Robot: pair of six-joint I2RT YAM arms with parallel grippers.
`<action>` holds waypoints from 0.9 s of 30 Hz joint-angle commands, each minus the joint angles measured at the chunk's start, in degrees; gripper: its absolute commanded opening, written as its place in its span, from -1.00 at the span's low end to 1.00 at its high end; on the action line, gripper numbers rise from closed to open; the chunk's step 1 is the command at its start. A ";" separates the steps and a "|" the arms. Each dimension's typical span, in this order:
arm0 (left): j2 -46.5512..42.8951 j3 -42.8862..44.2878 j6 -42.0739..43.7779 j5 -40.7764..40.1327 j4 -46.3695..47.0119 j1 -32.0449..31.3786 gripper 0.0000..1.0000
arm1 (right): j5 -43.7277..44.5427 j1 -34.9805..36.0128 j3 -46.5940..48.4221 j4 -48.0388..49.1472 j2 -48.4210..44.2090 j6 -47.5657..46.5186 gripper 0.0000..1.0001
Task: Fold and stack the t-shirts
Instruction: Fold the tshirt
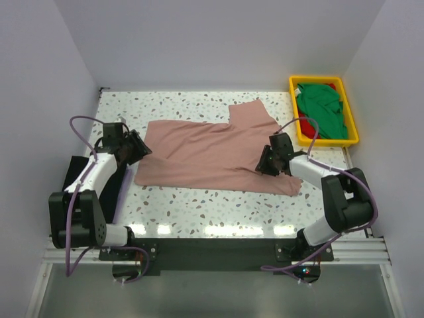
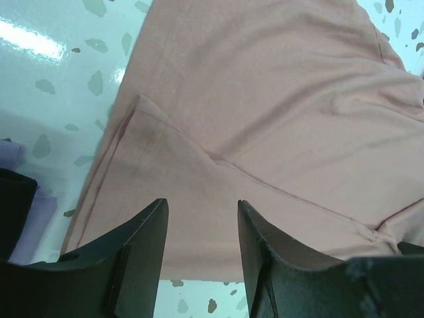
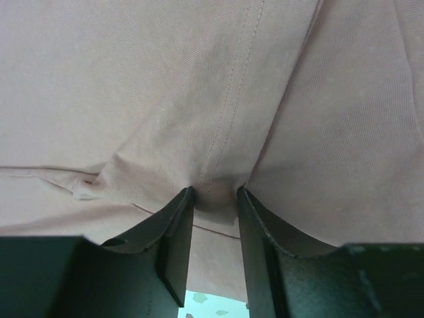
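Pink t-shirt point(image 1: 212, 152) lies spread between both arms' end effectors.

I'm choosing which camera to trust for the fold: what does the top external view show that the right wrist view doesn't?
Only the top external view shows the whole spread pink t-shirt, the green t-shirt in the yellow tray, both arms, the left gripper at the shirt's left edge, and the table.

Only the right wrist view shows the right gripper closing on a raised pinch of cloth beside a stitched seam.

Both show the pink t-shirt and the right gripper on it.
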 commanded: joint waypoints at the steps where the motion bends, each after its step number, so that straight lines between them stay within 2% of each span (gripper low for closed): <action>1: 0.27 2.22 1.44 1.10 2.57 -0.17 0.01 | 0.97 0.39 1.04 2.76 0.15 1.15 -0.29; 6: 0.27 2.05 1.53 1.01 2.48 -0.25 0.01 | 0.97 0.56 2.35 2.76 0.06 1.67 -0.64; 11: 0.36 2.14 1.61 1.01 2.66 -0.25 0.01 | 0.97 0.47 5.95 2.32 1.64 1.41 -0.88; 20: 0.71 2.14 1.88 1.28 2.48 -0.25 0.00 | -1.84 0.56 12.89 3.55 7.96 1.94 -0.99; 27: 1.24 2.14 2.05 1.54 2.57 -0.25 0.00 | -2.63 1.53 19.84 3.38 14.02 0.45 -1.00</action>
